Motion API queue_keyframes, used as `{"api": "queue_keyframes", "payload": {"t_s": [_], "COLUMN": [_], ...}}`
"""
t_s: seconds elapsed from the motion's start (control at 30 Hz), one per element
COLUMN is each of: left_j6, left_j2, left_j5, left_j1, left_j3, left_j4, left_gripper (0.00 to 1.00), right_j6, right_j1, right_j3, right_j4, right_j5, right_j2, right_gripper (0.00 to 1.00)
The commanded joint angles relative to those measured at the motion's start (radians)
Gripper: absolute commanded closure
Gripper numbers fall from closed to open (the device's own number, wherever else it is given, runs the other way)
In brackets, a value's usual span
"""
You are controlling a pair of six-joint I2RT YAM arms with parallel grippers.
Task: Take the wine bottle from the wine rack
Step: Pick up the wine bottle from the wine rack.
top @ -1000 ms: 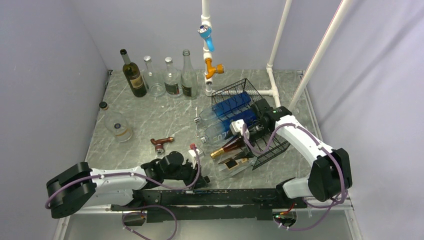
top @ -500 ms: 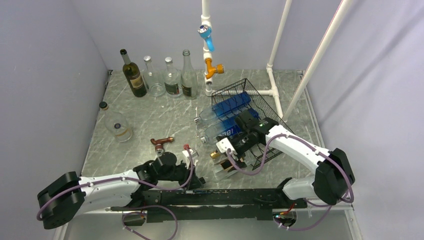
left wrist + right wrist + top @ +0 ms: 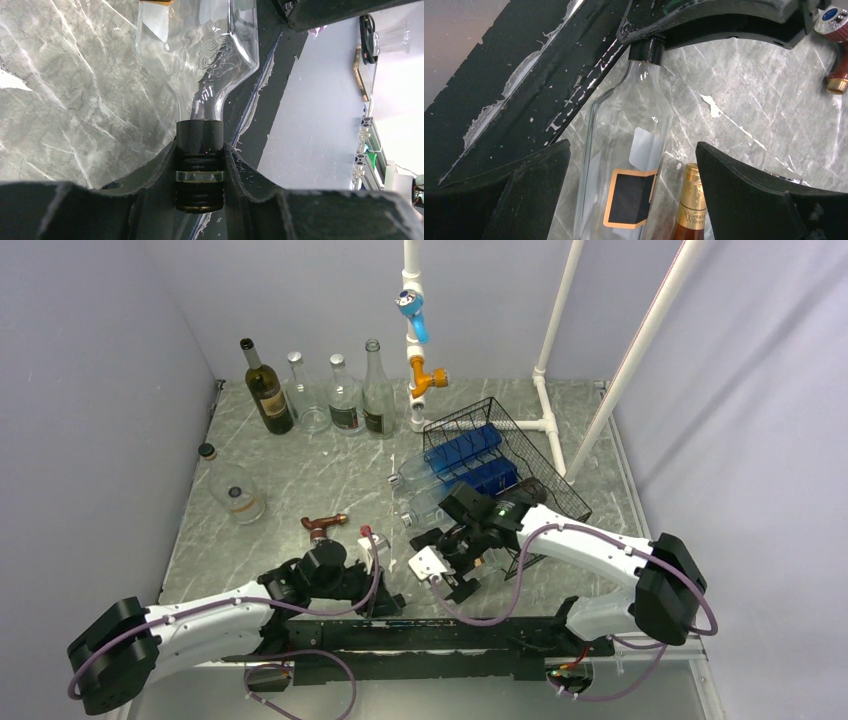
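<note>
- Left wrist view: the left hand (image 3: 199, 167) is pinching the black screw cap (image 3: 199, 142) of a clear flat glass bottle (image 3: 200, 50), with one finger pressed to each side of the cap.
- That clear bottle is held on its side over the grey marbled tabletop (image 3: 75, 100), near the tabletop's front edge, with its body pointing away from the left hand.
- Right wrist view: the right hand (image 3: 631, 150) is spread wide above the same bottle, its fingers standing apart on either side. The bottle's black label with a gold border (image 3: 629, 197) faces up.
- Just beside the clear bottle lies the amber wine bottle with a gold foil neck (image 3: 688, 212), its neck over the tabletop (only the neck and shoulder show here).
- Top view: the right arm (image 3: 590, 540) covers both bottles, so I cannot tell whether the wine bottle's body rests in the rack.
- The black wire-mesh wine rack (image 3: 550, 480) stands beyond the right hand, toward the right side of the tabletop. Two clear bottles with blue labels (image 3: 465, 452) lie in it.
</note>
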Motion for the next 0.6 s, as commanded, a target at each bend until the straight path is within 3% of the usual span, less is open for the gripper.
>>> {"api": "queue_keyframes", "payload": {"t_s": [0.0,0.57], "left_j6": [-0.024,-0.066], "left_j2": [-0.036,-0.068], "left_j5": [0.066,0.162], "left_j1": [0.02,0.093], "left_j3": [0.018,0.034], "left_j4": [0.052,0.066], "left_gripper": [1.0,1.0], "right_j6": [0.045,0.147], "right_j1": [0.048,0.155], "right_j3": [-0.013,-0.062], "right_j4": [0.07,0.211], "right_j5": [0.065,0.227], "right_j2": [0.015,0.054], "right_gripper": [0.0,0.0]}}
